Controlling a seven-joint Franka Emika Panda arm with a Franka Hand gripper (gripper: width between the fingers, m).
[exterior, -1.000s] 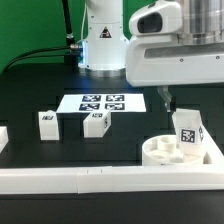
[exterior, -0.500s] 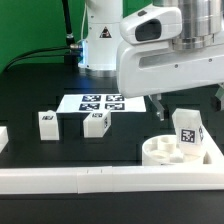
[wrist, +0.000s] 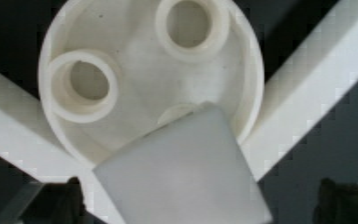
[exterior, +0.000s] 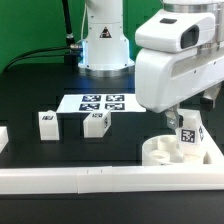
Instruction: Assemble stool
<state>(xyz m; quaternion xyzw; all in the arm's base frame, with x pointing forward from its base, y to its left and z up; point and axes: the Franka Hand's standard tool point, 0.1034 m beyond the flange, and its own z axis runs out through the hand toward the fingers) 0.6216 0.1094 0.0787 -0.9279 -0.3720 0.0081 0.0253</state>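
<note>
The round white seat [exterior: 160,151] lies at the exterior view's right, against the white rails. One tagged leg block [exterior: 187,136] stands upright in it. Two more leg blocks [exterior: 46,122] [exterior: 95,122] stand on the black table to the left. My gripper [exterior: 178,124] hangs right over the standing leg. In the wrist view the seat [wrist: 149,60] shows two round sockets, and the leg block [wrist: 176,170] fills the foreground. My gripper [wrist: 190,205] is open, with one dark finger [wrist: 30,205] on each side of the leg and a gap showing.
The marker board [exterior: 100,102] lies at the middle back. A long white rail [exterior: 90,181] runs along the front, with another rail [exterior: 214,150] at the right of the seat. The robot base [exterior: 103,40] stands behind.
My gripper has come down over the leg standing in the seat. The seat and the leg blocks have not moved.
</note>
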